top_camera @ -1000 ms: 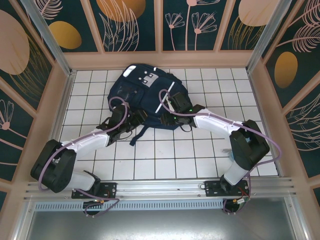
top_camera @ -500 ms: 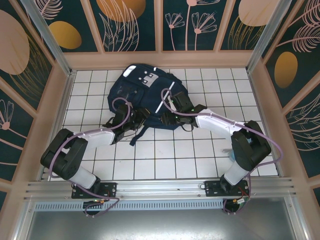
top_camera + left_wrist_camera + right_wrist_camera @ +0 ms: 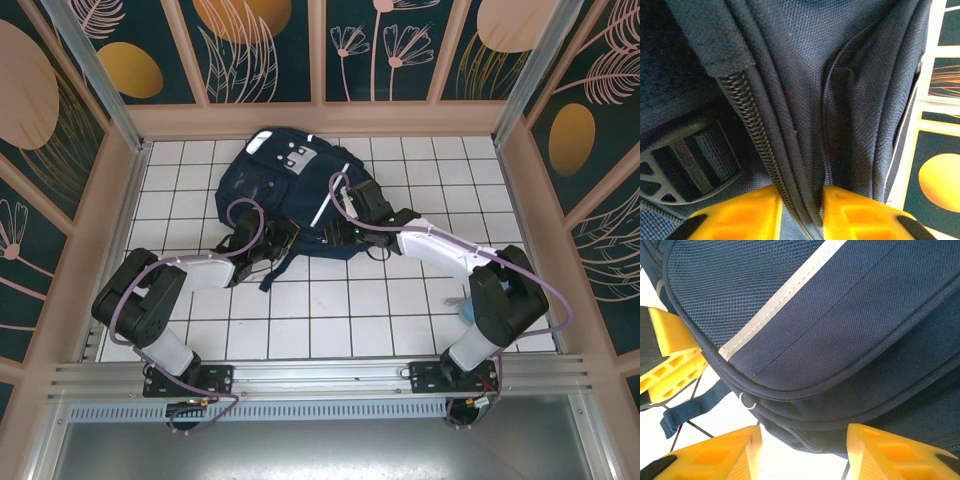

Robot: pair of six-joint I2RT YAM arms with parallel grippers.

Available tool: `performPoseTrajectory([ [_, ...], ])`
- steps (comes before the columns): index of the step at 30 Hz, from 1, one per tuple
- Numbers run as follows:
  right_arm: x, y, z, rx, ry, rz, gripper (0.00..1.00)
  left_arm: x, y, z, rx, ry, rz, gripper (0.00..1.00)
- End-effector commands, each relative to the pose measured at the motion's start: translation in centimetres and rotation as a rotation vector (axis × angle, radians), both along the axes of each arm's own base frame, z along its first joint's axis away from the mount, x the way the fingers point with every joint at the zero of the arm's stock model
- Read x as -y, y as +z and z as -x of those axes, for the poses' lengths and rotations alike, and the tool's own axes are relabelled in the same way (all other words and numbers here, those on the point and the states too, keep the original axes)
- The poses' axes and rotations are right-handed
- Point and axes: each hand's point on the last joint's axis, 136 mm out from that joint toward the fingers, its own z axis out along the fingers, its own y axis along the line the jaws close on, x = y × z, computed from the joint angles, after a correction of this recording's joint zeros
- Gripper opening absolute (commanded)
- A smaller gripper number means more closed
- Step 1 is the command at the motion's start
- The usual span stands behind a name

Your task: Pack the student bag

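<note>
Since a second ago your left arm has folded tighter, its elbow swinging in toward the middle. The left gripper [image 3: 801,202] has slid a little rightward along the near edge of the student bag [image 3: 275,180], a large dark navy fabric backpack. It lies flat on the far middle of the white tiled worktop [image 3: 400,300], where it lay before. Your right gripper [image 3: 804,440] has crept only slightly farther onto the bag's right side. The left jaws are clenched on a raised ridge of the bag's coarse woven cloth. A dark coiled zip [image 3: 752,130] runs down between the yellow moulded pads. Just left of it sits a curved grey plastic buckle [image 3: 685,165] with slotted bars. The right jaws are released and well apart, with the bag's rounded, piped rim dipping between them and pale tile showing below. Here the cloth is a fine, pitted weave, crossed diagonally by a thin white reflective stripe [image 3: 785,292]. A small metal ring [image 3: 747,400] hangs at the seam, and a flat navy webbing strap [image 3: 690,410] trails off to the left.
</note>
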Motion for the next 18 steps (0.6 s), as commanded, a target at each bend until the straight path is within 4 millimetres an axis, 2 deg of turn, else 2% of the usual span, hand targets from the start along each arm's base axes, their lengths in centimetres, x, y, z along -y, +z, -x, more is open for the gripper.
performPoseTrajectory([
  [1, 0.1, 1.3, 0.1, 0.025, 0.000, -0.039, 0.49, 0.0, 1.3, -1.4, 0.033, 0.058, 0.047, 0.25],
  [5, 0.0, 1.2, 0.1, 0.023, 0.004, -0.040, 0.49, 0.3, 2.1, -2.2, 0.072, 0.065, 0.066, 0.33],
  [11, -0.2, 1.0, 0.2, 0.013, 0.039, -0.039, 0.49, 0.6, 3.9, -3.1, 0.125, 0.067, 0.082, 0.13],
  [13, -0.7, 1.0, 0.8, -0.017, 0.087, -0.058, 0.50, 0.6, 5.3, -3.2, 0.178, 0.055, 0.072, 0.07],
  [18, -0.2, 1.6, 0.2, -0.014, 0.092, -0.086, 0.53, 0.3, 8.2, -3.4, 0.250, 0.033, 0.008, 0.04],
])
